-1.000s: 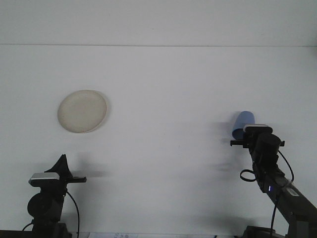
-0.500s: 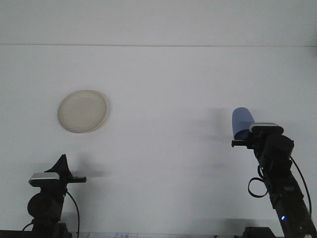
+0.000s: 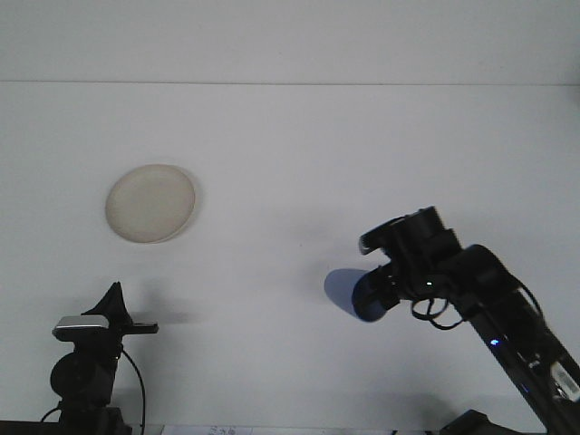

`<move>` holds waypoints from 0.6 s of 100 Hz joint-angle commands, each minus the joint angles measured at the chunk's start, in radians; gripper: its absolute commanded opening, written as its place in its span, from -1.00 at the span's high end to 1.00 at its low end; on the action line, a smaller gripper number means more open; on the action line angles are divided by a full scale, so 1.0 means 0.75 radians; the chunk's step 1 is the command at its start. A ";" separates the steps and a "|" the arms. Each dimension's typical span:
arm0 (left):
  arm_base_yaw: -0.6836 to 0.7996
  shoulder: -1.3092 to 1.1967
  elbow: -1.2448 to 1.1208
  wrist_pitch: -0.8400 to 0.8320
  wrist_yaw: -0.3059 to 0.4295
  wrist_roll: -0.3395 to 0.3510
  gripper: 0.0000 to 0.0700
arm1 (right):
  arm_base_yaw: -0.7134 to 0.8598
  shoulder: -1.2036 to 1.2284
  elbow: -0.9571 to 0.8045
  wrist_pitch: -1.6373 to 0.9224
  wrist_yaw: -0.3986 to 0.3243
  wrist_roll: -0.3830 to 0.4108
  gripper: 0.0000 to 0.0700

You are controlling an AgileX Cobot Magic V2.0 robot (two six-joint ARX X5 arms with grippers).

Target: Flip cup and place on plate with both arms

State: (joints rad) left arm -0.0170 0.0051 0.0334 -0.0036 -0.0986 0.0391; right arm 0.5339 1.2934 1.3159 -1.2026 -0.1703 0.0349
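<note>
The blue cup [image 3: 342,292] hangs tipped on its side above the table, right of centre, its base turned toward the left. My right gripper [image 3: 370,297] is shut on it, and the dark fingers hide the cup's right half. A round cream plate [image 3: 150,203] lies flat at the left, far from the cup. Near the bottom left corner my left gripper [image 3: 112,302] points up and away, nowhere near the cup or the plate.
The white table [image 3: 290,163] stretches to a back edge near the top of the view. My right arm [image 3: 507,326] slants up from the bottom right corner, with cables looping beside it.
My right gripper has swung left and downward in the view with the blue cup. The cup has turned from pointing up behind the wrist to lying sideways. The left arm has not moved.
</note>
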 commanded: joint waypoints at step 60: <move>0.001 -0.003 -0.026 0.015 0.003 0.003 0.96 | 0.538 0.528 0.118 -0.106 0.128 0.019 0.59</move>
State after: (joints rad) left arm -0.0170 0.0051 0.0334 -0.0036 -0.0986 0.0391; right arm 0.9176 1.6661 1.3785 -1.2800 -0.0765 0.0349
